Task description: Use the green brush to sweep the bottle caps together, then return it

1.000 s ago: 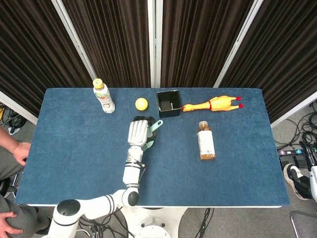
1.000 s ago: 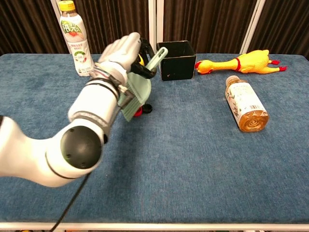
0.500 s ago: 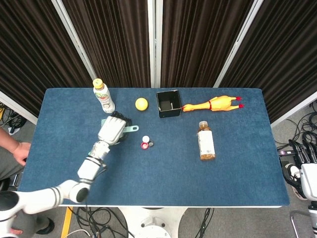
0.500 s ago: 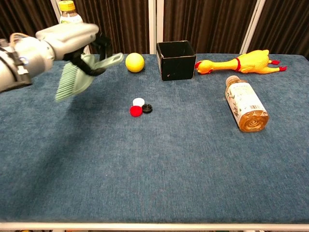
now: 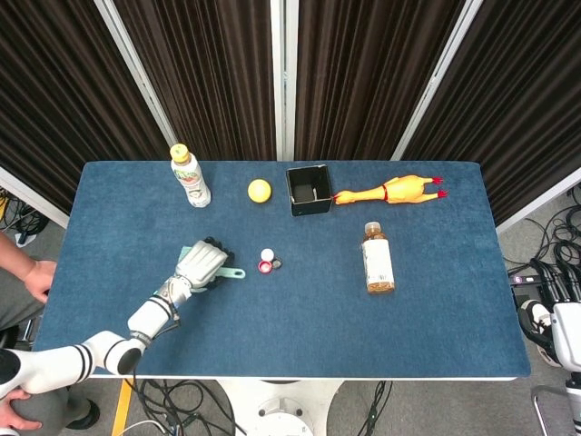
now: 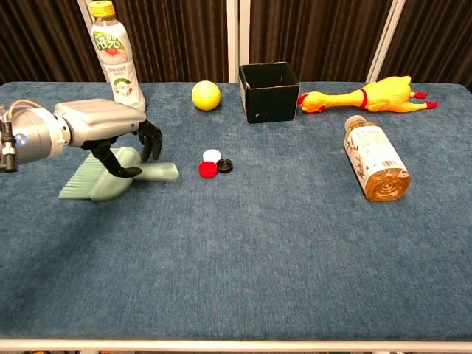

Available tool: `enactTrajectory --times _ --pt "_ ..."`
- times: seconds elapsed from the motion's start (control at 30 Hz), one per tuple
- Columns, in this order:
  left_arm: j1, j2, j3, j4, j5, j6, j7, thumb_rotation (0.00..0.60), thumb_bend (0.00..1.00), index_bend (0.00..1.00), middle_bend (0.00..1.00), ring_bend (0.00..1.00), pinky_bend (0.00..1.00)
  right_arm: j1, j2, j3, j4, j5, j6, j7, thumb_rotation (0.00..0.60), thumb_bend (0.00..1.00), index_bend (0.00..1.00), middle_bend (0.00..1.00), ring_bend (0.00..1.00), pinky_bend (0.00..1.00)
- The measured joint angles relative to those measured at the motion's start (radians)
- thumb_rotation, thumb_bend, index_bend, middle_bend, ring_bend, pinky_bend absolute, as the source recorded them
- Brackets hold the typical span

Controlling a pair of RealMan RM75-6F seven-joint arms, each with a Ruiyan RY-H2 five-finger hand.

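The green brush (image 6: 110,179) lies low on the blue table (image 6: 280,251), bristles to the left and handle (image 6: 159,172) pointing right. My left hand (image 6: 110,127) arches over it, with fingers opened loosely around its body, letting it go. In the head view the left hand (image 5: 201,264) covers most of the brush (image 5: 232,272). Three bottle caps sit bunched together right of the handle: white (image 6: 212,155), red (image 6: 207,169) and black (image 6: 225,165). My right hand (image 5: 556,304) shows off the table at the right edge, too small to read.
An upright drink bottle (image 6: 116,59) stands at the back left. A yellow ball (image 6: 206,95), a black box (image 6: 270,91) and a rubber chicken (image 6: 365,96) line the far side. A tea bottle (image 6: 376,158) lies on the right. A person (image 5: 18,282) sits at the left.
My left hand carried the brush away from the caps, swung it left through the air, and has now brought it down onto the table left of the caps.
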Motion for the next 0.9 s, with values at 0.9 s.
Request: enactTrajectory --times 0.9 --pt "0.548 0.345 0.066 -0.287 0.034 0.704 -0.158 0.600 0.10 0.19 0.18 0.11 0.17 0.024 -0.017 -0.030 0.051 -0.022 -0.052 0.102 0.600 0.30 0.00 0.14 0.00 0.00"
